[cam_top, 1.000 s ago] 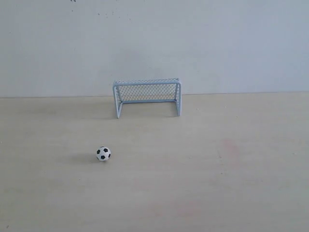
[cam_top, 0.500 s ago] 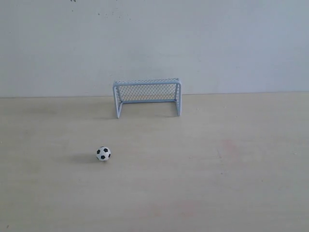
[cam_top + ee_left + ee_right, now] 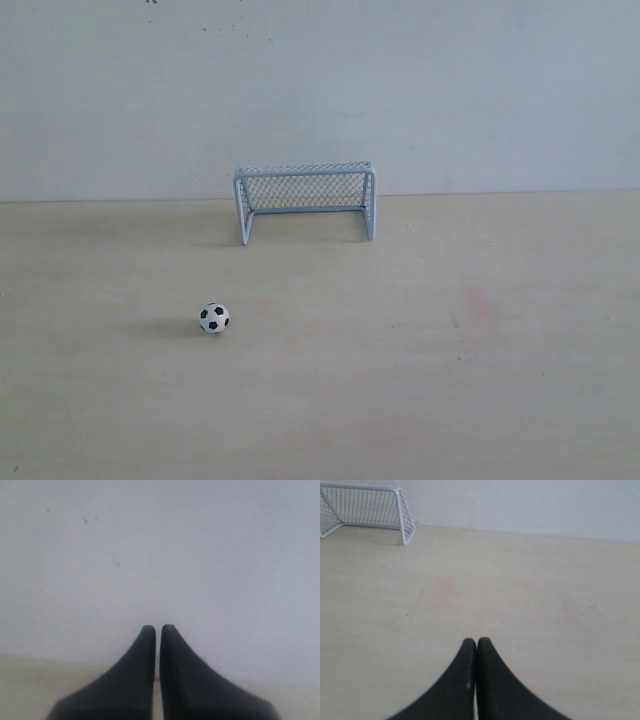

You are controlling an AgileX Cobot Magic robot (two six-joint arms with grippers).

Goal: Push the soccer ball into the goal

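The soccer ball point(image 3: 214, 318), white with black patches, rests on the pale wooden table in the exterior view, left of centre. The light grey-blue goal point(image 3: 305, 200) stands upright at the table's back edge against the wall, its mouth facing forward, well behind and right of the ball. The goal point(image 3: 367, 509) also shows in the right wrist view, far from my right gripper point(image 3: 476, 641), which is shut and empty over bare table. My left gripper point(image 3: 158, 628) is shut, empty, and faces the blank wall. Neither gripper appears in the exterior view.
The wooden table point(image 3: 450, 350) stretches wide around ball and goal, with a faint reddish stain point(image 3: 475, 300) right of centre. A plain white wall point(image 3: 320, 90) closes off the back.
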